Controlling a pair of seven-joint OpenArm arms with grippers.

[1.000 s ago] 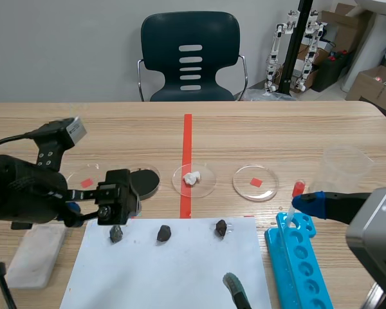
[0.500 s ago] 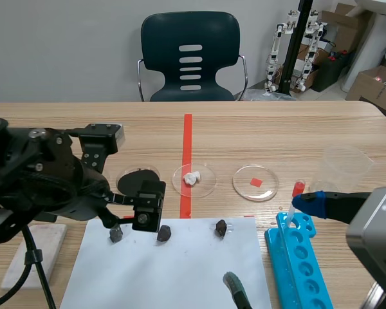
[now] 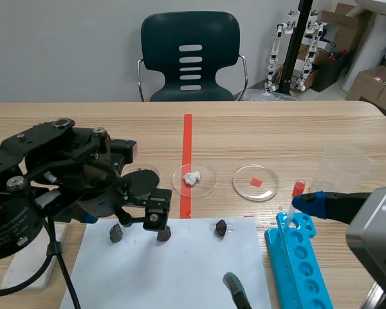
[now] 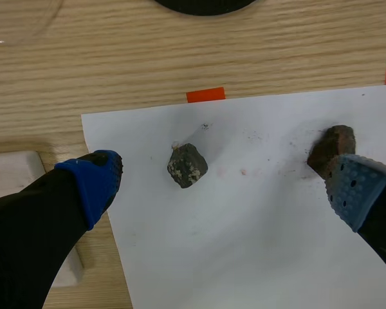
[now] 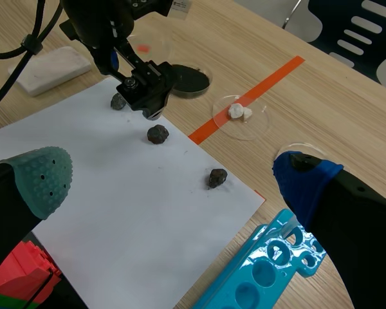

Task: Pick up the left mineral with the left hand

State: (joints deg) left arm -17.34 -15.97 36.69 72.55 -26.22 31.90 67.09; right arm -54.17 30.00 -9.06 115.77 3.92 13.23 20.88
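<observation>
The left mineral is a small, angular dark grey lump with pale speckles. It sits on the paper near its far left corner, not far from an orange tape mark. The left hand is spread wide with nothing in it. It straddles that rock, which lies loose between the fingers, closer to the blue-padded one.

Off to the left of the paper there's a flat white block on the woodgrain tabletop. The hand's other pad, grey-blue and dotted, is right up against the middle mineral, a reddish-brown chunk, though it's hard to say if it's touching. Further along is the right mineral, dark and lumpy.

Behind the paper is a row of round dishes: a black one partly hidden by the arm, a clear one holding white bits, and a clear one with a red square. On the right are a blue plastic rack and a clear cup. The right hand is wide open too, and empty.
</observation>
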